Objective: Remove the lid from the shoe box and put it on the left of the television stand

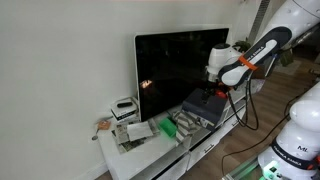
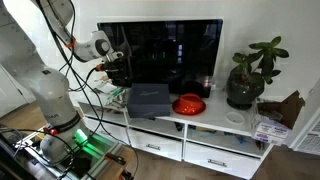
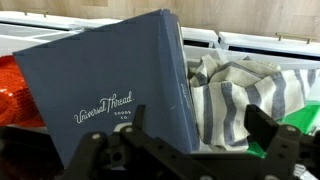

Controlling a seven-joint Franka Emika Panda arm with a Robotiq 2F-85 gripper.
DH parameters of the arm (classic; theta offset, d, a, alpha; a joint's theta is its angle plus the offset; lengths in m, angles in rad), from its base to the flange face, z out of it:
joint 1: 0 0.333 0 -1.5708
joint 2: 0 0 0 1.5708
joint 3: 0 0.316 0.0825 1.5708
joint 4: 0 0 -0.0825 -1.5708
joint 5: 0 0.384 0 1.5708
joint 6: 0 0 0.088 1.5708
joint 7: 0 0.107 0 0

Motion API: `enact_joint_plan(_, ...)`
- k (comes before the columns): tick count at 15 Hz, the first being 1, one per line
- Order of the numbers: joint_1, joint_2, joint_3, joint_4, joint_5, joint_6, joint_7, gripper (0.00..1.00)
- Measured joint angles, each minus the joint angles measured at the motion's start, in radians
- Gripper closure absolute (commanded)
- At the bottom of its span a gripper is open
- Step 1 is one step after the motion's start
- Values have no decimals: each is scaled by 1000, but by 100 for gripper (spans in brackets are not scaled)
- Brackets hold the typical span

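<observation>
The dark grey lid point(image 3: 105, 85), printed "Universal Thread", sits on the shoe box point(image 1: 205, 104) on the white television stand point(image 1: 200, 150) in front of the black TV. The box also shows in an exterior view point(image 2: 150, 100), on the stand point(image 2: 222, 127). My gripper point(image 3: 200, 126) is open just above the box, its fingers either side of the lid's long edge, one over the lid and one over a striped cloth. It shows in both exterior views point(image 1: 213, 86) point(image 2: 118, 76), hovering at the box's end. It holds nothing.
A blue-and-white striped cloth point(image 3: 235, 85) and a green object point(image 3: 305, 115) lie beside the box. A red object point(image 2: 188, 104) and a potted plant point(image 2: 248, 75) stand on its other side. A small white-and-black device point(image 1: 125, 107) sits at the stand's end. The TV point(image 1: 180, 65) rises close behind.
</observation>
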Motion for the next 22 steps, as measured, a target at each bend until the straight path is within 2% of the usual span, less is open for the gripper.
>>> enact_joint_plan(3, 4, 54, 11, 8, -39, 24, 27, 0)
enact_joint_plan(9, -5, 204, 12, 78, -254, 101, 216, 0)
enact_joint_plan(14, -3, 324, -26, 172, -479, 113, 432, 0)
enact_joint_plan(22, 46, 486, -86, 290, -723, 104, 729, 0)
